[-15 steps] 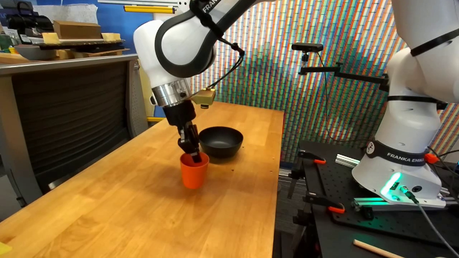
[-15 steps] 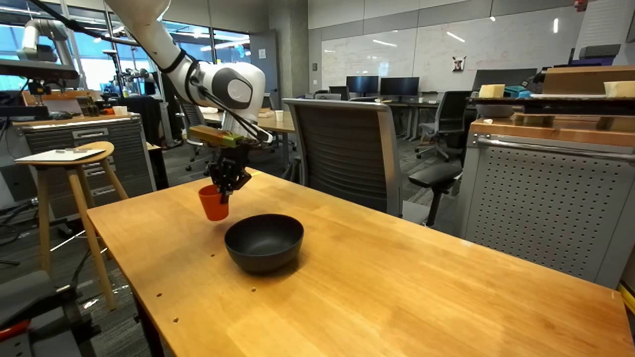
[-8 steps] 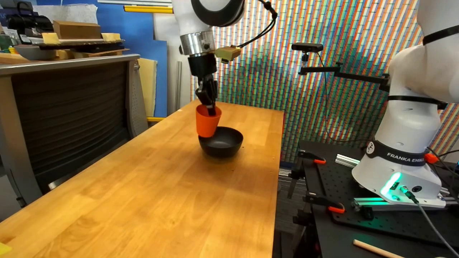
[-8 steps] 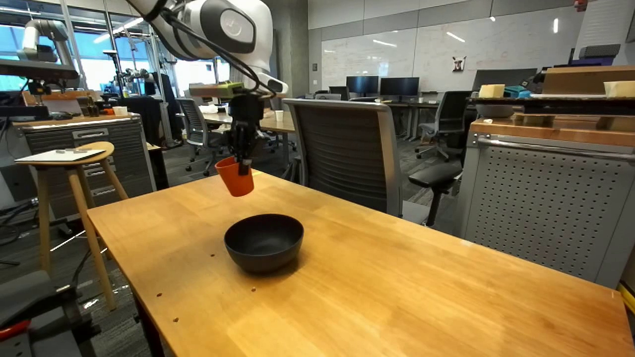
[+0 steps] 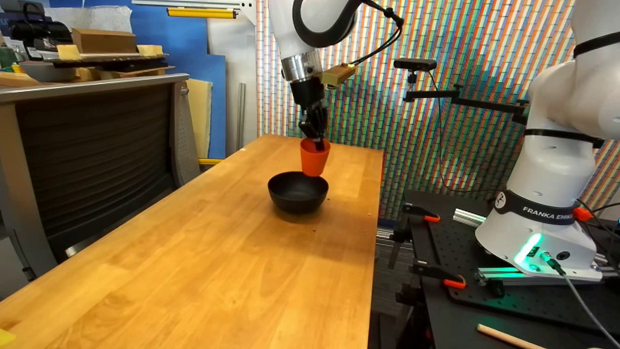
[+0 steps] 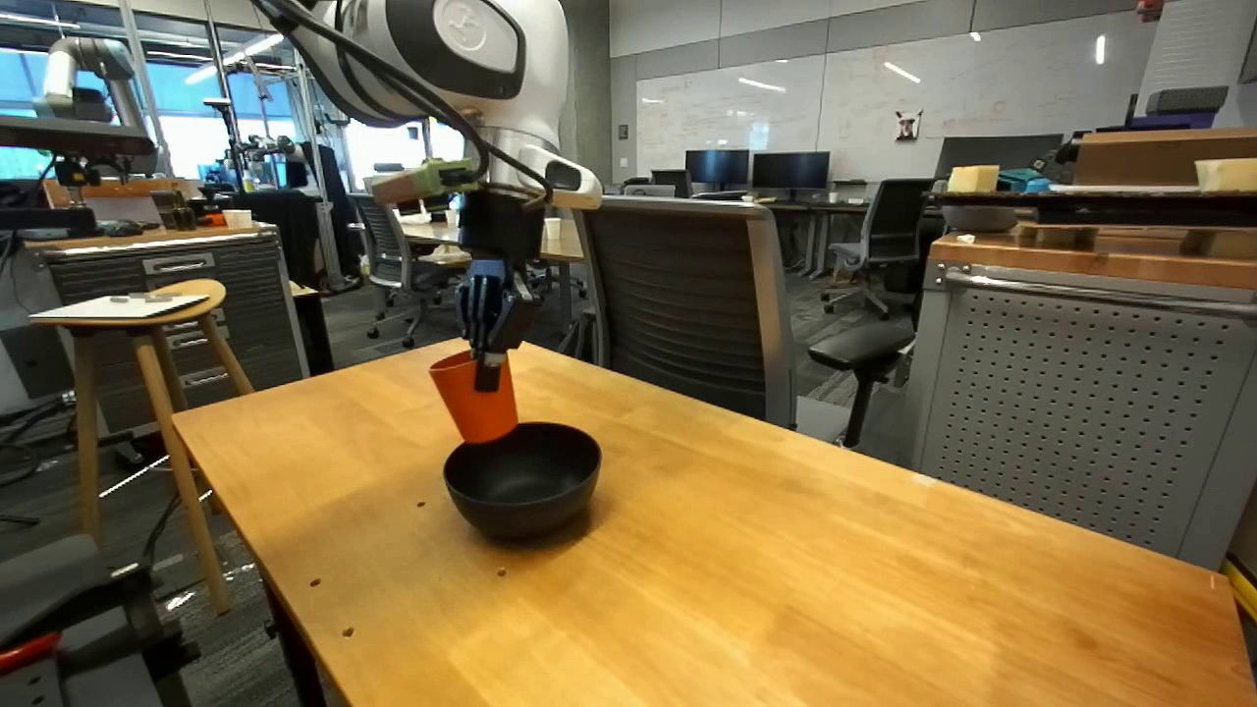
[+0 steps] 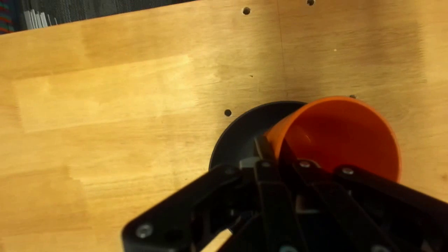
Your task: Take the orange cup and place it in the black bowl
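My gripper [image 5: 318, 144] is shut on the wall of the orange cup [image 5: 314, 164], one finger inside the cup and one outside. The cup is held in the air, slightly tilted, its mouth up. The black bowl [image 5: 298, 199] stands upright on the table. In an exterior view the cup [image 6: 473, 405] overlaps the bowl's far rim [image 6: 520, 509], with the gripper [image 6: 488, 373] above. In the wrist view the gripper [image 7: 275, 148] comes in from below, and the cup [image 7: 344, 134] covers the right part of the bowl [image 7: 238, 138]. The exact height above the rim cannot be told.
The bowl and arm are at a wooden table [image 5: 232, 271]. An office chair [image 6: 678, 304] stands along one long edge. The robot base [image 5: 537, 232] is on a black bench beside the opposite edge. A wooden stool [image 6: 157, 334] stands off the table's end.
One second ago the cup was low beside the bowl. My gripper raised it, then carried it over towards the bowl and slightly down. The bowl has not moved.
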Controlling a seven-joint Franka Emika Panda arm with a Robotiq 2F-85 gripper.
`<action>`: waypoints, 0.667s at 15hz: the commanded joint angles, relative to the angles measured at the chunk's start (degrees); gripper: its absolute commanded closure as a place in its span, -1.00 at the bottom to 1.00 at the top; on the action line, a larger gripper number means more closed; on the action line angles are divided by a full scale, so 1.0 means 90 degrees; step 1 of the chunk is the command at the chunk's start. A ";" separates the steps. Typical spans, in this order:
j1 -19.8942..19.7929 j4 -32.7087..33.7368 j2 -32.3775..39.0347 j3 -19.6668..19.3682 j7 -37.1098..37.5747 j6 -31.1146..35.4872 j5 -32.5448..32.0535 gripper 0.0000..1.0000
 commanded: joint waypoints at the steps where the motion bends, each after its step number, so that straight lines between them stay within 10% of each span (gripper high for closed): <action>1: 0.0011 0.0154 0.0367 0.0063 0.0020 0.0123 -0.0055 0.97; 10: -0.0151 0.0815 0.1485 0.0066 -0.0481 0.0447 0.0220 0.75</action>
